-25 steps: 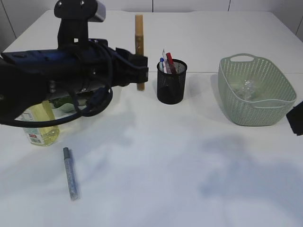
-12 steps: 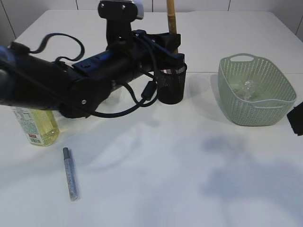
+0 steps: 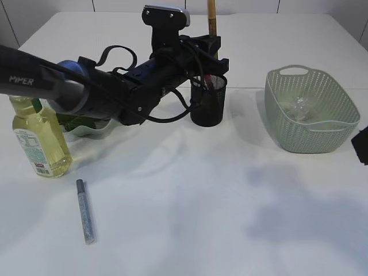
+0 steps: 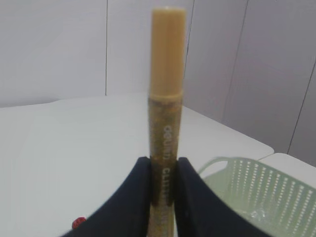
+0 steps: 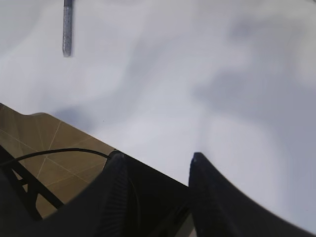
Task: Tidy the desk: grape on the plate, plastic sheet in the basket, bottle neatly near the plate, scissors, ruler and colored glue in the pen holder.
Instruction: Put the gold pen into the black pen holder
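- Step: gold glue stick (image 4: pixel 166 98) going into pen holder (image 3: pixel 208 109); left gripper (image 4: pixel 163 185) jaws clamped on it, upright, above holder.
- Next: lower straight, release (silver stick (image 3: pixel 85 210) waits on desk).
- Right gripper (image 5: pixel 158 168) jaws half open, empty.

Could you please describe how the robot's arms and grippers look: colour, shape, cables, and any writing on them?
The left arm is black with a grey link near the base carrying white "PIPER" lettering, and loose black cables loop along it. A silver-topped camera block sits above its wrist. The left gripper has two dark, blocky, angular fingers. The right gripper has black, finely textured fingers.
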{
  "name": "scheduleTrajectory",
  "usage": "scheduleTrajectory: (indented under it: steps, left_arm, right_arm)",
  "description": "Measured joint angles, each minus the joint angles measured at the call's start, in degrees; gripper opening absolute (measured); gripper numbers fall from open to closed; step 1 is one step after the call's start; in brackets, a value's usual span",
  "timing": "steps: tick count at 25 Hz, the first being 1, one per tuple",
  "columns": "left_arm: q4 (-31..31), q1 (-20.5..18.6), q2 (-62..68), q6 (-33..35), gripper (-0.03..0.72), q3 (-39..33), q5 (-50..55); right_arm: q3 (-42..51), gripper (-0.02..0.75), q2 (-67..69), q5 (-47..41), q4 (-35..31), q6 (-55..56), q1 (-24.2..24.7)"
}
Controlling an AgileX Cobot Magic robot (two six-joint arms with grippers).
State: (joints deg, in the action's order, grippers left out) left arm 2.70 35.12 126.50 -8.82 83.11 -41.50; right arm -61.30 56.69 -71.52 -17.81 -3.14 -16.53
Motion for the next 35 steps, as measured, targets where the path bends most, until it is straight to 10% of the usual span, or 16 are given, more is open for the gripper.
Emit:
scheduleTrajectory:
  steps: [35]
  left_arm:
    - [-0.1,-2.3,12.2,-1.2,0.123,16.3,9.9]
  right_arm:
    - [0.0,0.342,0.0,0.0,1.4,0.0,0.0]
